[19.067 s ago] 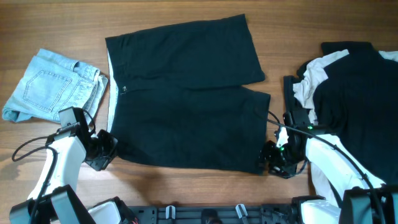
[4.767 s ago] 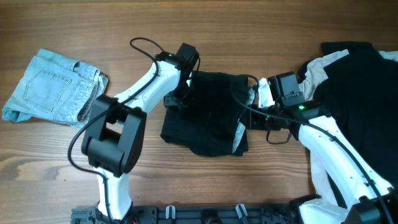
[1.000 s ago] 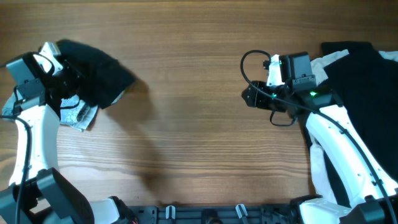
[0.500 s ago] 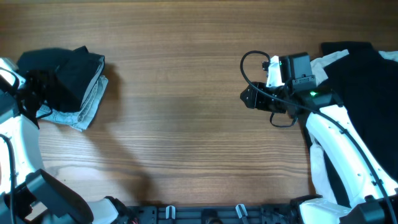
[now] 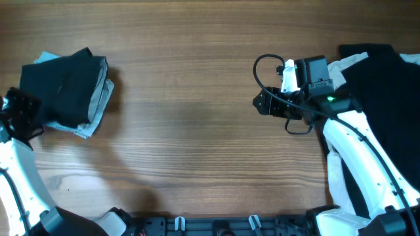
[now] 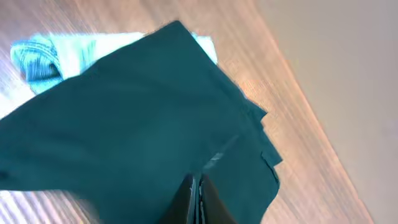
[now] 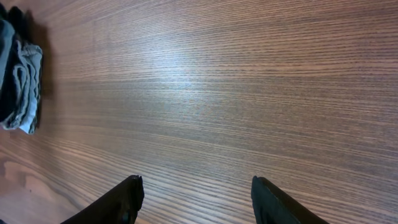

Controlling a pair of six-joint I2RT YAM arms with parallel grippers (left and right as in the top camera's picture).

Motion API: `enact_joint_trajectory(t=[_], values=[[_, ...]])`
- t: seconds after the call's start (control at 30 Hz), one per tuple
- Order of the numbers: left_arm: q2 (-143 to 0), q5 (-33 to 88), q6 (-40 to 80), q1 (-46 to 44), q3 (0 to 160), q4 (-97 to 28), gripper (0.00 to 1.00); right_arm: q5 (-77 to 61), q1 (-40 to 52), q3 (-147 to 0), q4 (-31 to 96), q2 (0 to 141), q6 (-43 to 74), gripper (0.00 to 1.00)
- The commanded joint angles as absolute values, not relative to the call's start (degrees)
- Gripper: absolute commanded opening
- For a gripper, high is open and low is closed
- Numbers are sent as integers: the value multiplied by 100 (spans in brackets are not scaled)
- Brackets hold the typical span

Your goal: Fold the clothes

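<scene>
The black shorts (image 5: pixel 62 88) lie folded on top of the pale-blue denim shorts (image 5: pixel 100 108) at the table's far left. My left gripper (image 5: pixel 25 117) is at the pile's left edge. In the left wrist view its fingers (image 6: pixel 198 198) are pressed together above the flat black shorts (image 6: pixel 137 118), with no fabric visibly pinched, and a bit of denim (image 6: pixel 37 56) shows behind. My right gripper (image 5: pixel 262 103) is open and empty over bare wood right of centre; it also shows in the right wrist view (image 7: pixel 202 193). That view shows the pile (image 7: pixel 15 74) far off.
A heap of black-and-white garments (image 5: pixel 377 92) covers the right end of the table, under and behind my right arm. A black cable (image 5: pixel 262 65) loops off the right wrist. Bare wooden tabletop (image 5: pixel 190 124) lies between the two arms.
My left gripper carried the black shorts to the far left, laid them on the denim shorts, and has drawn back leftward. The right arm has risen and shifted.
</scene>
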State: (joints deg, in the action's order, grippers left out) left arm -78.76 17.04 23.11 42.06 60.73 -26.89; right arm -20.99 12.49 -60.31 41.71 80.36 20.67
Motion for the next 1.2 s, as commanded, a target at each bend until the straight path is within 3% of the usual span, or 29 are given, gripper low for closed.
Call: enact_joint_trajectory(t=[0.0,0.07,0.13,0.17,0.37,0.43,0.53,0.57,0.67,0.77,0.83,1.03,1.17], values=[[-7972,1750,2272,4244,6158,-2679,4,-2191,1273,-6016,4169,8040,1964,61],[-7970,1879,2316,4388,6204,-2602,4,-2193,1273,-6016,4165,8040,1962,61],[-7975,2753,2231,4414,6248,-2788,11,-2191,1273,-6016,4160,8040,1964,61],[-7994,2683,2095,4318,6219,-2902,6,-2191,1273,-6016,4163,8040,1964,61],[-9776,917,2099,3647,5872,-2342,4,-1931,1273,-6018,4154,8034,1802,57],[-10407,1022,2097,3704,5874,-2154,4,-1907,1267,-6042,4331,7926,1820,48],[-10226,1479,1925,3712,5920,-2268,6,-1363,1267,-6243,4654,7708,1822,38],[-9974,1479,1925,3712,6007,-2471,23,-1223,1267,-6348,4746,7627,1822,33],[-8934,1774,1844,3640,6431,-3103,47,-934,1267,-6700,5159,7518,2309,15],[-7511,1994,1367,3282,6783,-3708,63,-943,1267,-6882,5564,7518,2731,4],[-6724,1992,1166,2738,6783,-3979,63,-941,1267,-6882,5789,7520,2856,4],[-6112,1798,768,646,6783,-5144,40,-937,1267,-6882,6082,7520,2834,4],[-6073,1404,768,-97,6783,-5627,48,-893,1267,-6886,6007,7491,2362,4]])
